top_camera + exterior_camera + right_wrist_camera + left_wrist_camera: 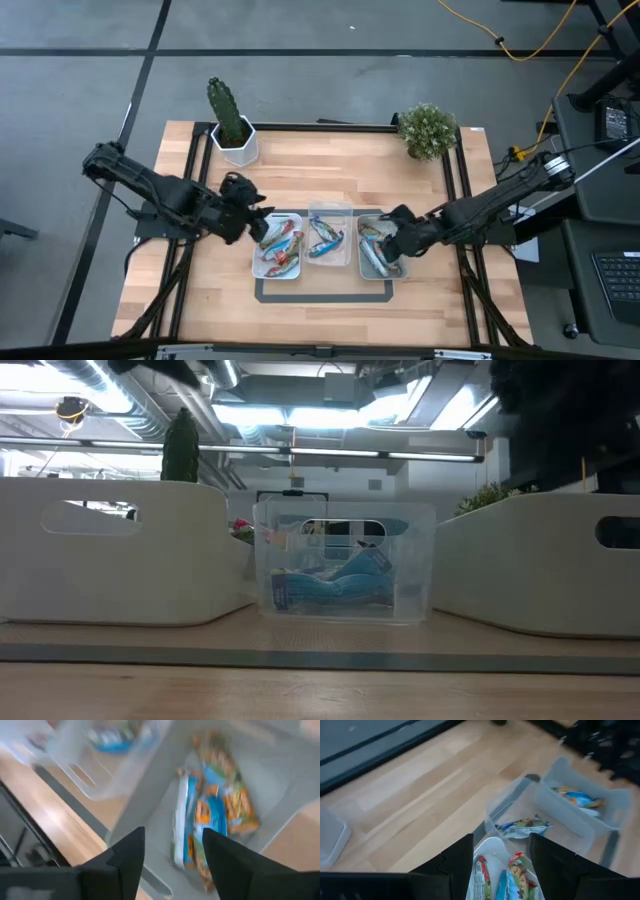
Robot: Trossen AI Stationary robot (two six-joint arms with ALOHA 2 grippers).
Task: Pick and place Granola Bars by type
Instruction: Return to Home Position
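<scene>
Wooden table (pixel 330 165), three bins (pixel 330 206) (bars (pixel 324 241) inside each)

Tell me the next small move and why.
Probably raise the left gripper and the right gripper up and away. They hang at the left bin and the right bin, fingers open and empty, and the bars I can see lie in those and the middle bin.

Dead centre on wooden table (pixel 320 695): clear bin (pixel 420 560), blue-wrapped bars (pixel 345 585) heaped inside. Stands between white bin (pixel 110 575) at left and pale bin (pixel 540 575) at right, each with handle slot. Behind left one, cactus (pixel 181 450) tip; behind right, bushy plant (pixel 487 497). Across near foreground, dark strip (pixel 320 657).
</scene>
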